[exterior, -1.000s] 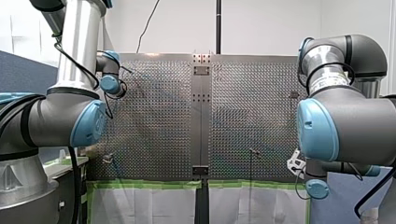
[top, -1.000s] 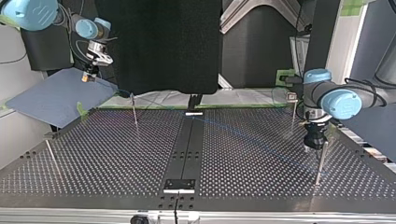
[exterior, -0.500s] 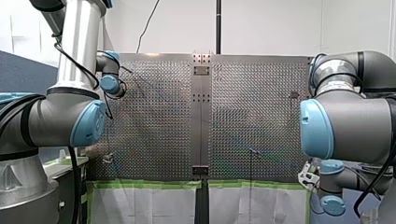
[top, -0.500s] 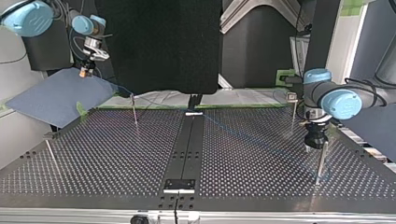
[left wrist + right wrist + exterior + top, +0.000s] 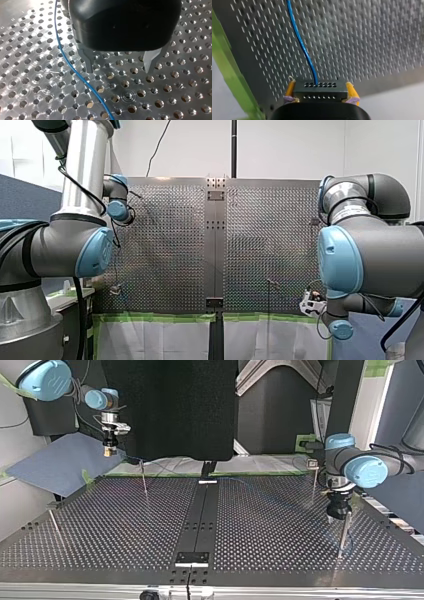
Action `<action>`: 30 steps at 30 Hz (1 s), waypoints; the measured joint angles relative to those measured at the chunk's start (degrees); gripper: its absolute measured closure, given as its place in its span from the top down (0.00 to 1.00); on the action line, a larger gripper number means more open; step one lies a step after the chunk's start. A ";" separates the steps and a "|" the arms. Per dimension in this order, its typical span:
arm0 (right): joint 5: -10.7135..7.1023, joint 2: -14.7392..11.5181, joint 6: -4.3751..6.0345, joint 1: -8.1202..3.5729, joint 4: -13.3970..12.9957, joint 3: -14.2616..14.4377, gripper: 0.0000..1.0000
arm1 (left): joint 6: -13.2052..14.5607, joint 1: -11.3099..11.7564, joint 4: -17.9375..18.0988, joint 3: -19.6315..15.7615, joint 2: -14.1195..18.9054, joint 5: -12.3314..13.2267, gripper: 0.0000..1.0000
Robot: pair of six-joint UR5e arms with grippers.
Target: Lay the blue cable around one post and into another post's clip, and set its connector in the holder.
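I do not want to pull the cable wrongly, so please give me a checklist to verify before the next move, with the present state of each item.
1. Connector gripped by my right tool: ok, yellow pads press both its sides.
2. Blue cable joined to connector: ok.
3. My left tool open and empty: ok.
4. Cable between the left tool's fingers: not ok, it runs beside one finger.
5. Cable around the post: cannot tell, too thin to trace.
6. Connector set down: not ok, it is in my right tool.

Right hand (image 5: 107, 451), clamping connector (image 5: 320, 90), swung rightward in top view, nearer post (image 5: 144, 480).
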 joint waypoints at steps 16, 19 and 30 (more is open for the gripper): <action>-5.87 -0.08 -4.89 0.15 8.24 -2.54 0.00 | 0.09 -0.06 -0.08 0.00 0.00 -0.02 0.99; -5.86 -0.10 -5.37 0.10 9.84 -2.70 0.00 | 0.06 -0.02 -0.04 0.00 -0.02 -0.02 0.99; -5.89 -0.02 -6.07 0.13 12.52 -2.73 0.00 | -2.85 0.61 -1.62 0.00 0.06 0.20 0.99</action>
